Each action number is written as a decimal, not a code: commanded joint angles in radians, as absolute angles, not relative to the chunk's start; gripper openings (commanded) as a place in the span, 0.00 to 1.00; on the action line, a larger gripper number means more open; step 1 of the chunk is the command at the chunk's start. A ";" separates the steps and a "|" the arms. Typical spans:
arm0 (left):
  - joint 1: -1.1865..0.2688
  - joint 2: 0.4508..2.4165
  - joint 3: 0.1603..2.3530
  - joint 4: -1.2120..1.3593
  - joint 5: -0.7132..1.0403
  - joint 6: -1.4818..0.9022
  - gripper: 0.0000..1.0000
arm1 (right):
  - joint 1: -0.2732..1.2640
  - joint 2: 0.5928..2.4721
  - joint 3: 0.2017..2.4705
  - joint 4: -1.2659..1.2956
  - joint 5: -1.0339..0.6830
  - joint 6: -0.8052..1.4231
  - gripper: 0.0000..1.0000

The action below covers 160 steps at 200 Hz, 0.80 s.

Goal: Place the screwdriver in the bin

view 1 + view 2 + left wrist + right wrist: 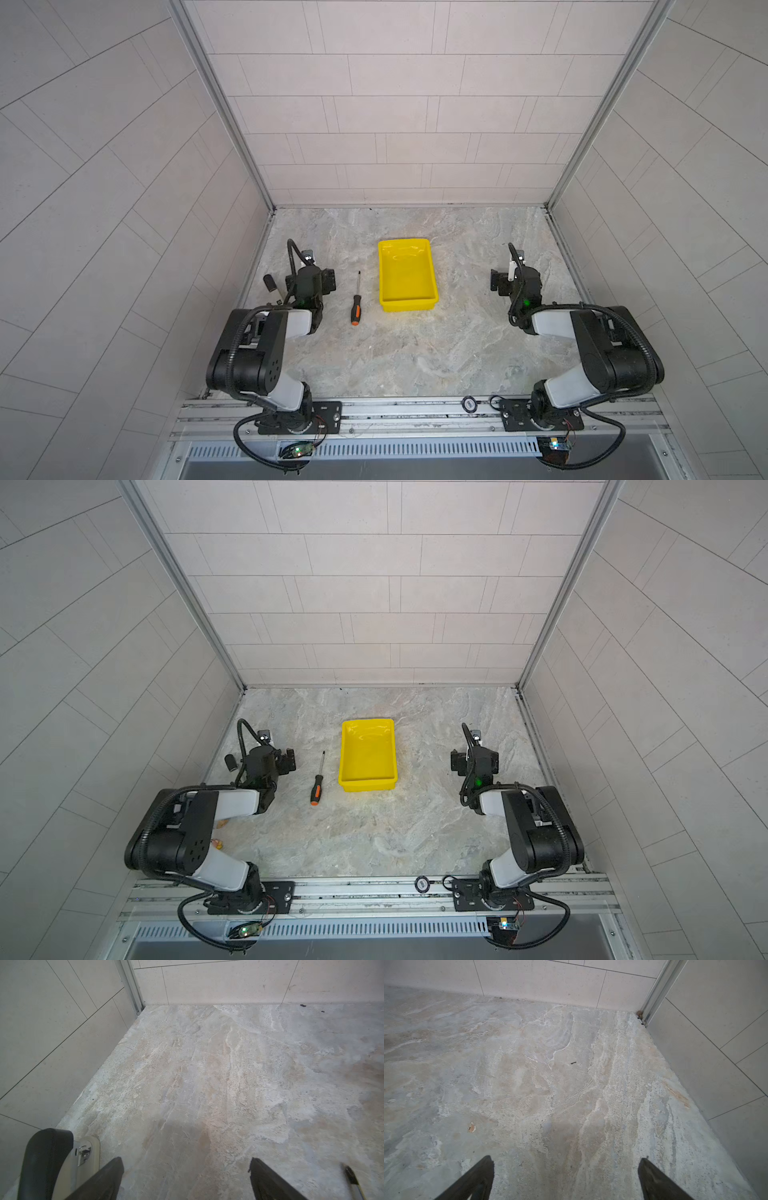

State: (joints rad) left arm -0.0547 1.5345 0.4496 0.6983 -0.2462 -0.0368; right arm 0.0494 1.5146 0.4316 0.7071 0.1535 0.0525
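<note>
My left pincer (186,1167) hung low over the desk (415,357) with its two fingers (112,1176) spread wide and nothing between them. My right pincer (565,1164) was the same, fingers apart over bare stone.

The screwdriver (356,298) lay flat on the desk, not yet touched. In both top views it sat just to the right of my left pincer, between that pincer and the bin (409,306), close to the bin's left wall but apart from it. Its long axis ran near to far, almost parallel to the bin's long side. The black handle with its orange end was nearest to me, and the thin shaft pointed toward the far wall.

My left arm was plainly the nearer one. My right arm stood past the bin on the other side, well apart from the tool, so I judged the pick-up to be the left arm's job.

My left wrist view looked toward the far left corner, and I could not make out the screwdriver in it for certain, so the tool lay off to the side of my line of reach. As I judged it, I needed a short shift to the right. My fingers already opened left to right, across the tool's length, so they could straddle the handle with little turning. The bin was empty.
</note>
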 commanded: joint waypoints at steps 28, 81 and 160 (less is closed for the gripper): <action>-0.059 1.532 0.459 0.704 -0.247 -0.043 1.00 | 0.043 1.512 0.439 0.712 0.144 0.043 1.00; -0.059 1.532 0.460 0.704 -0.246 -0.043 1.00 | 0.042 1.511 0.439 0.712 0.144 0.043 1.00; -0.055 1.538 0.466 0.698 -0.248 -0.046 1.00 | 0.042 1.511 0.439 0.712 0.145 0.043 1.00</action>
